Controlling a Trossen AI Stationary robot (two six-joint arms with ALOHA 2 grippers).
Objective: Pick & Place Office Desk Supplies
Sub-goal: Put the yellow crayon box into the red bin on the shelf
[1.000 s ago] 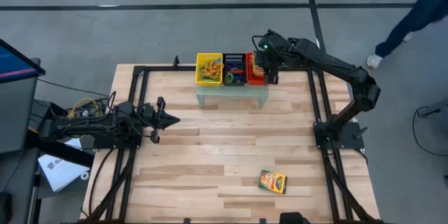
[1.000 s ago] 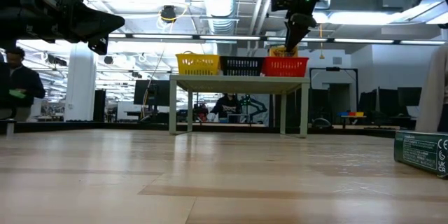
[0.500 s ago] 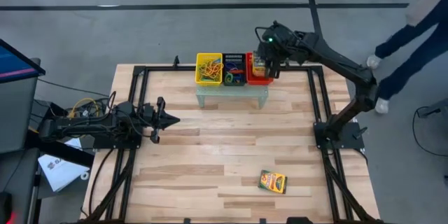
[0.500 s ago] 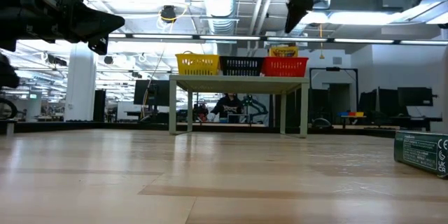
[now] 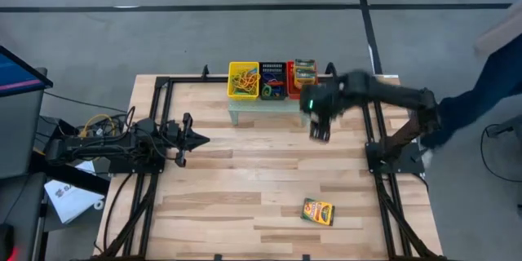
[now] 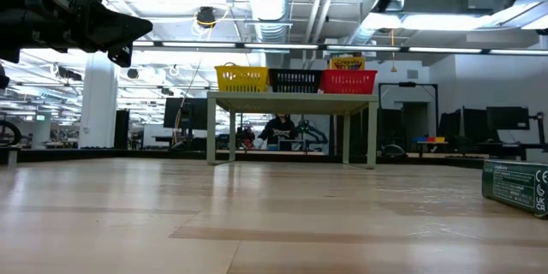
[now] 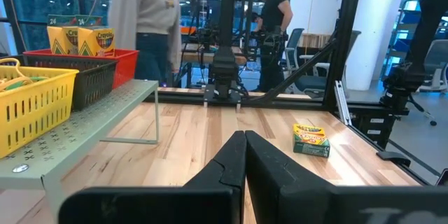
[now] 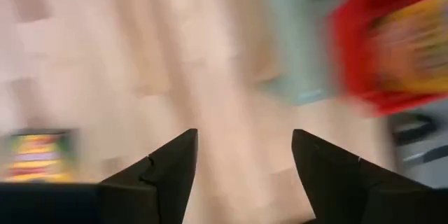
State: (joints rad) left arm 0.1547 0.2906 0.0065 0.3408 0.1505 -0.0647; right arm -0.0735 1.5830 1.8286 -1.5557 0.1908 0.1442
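Right gripper (image 5: 319, 127), jaws wide and empty, has left the red basket (image 5: 291, 90) with two crayon boxes (image 5: 305, 71) inside, swinging frame-centre; last box (image 5: 317, 211) remains, lower right on counter (image 5: 245, 179).

The right gripper (image 5: 319, 127), which a second ago was down at the red basket (image 5: 291, 90) on the far shelf and then rose above it, has swung away toward the near side; in the high view it now hangs over the bare surface (image 5: 245, 171) just right of the shelf, fingers (image 8: 171, 164) apart and empty. In the low view it has left the space above the basket, with only a dark part of the arm at the top edge. The crayon boxes (image 5: 305, 72) it was at now stand in the basket uncovered. The person (image 5: 489, 73) on the floor to the right has walked toward the near side
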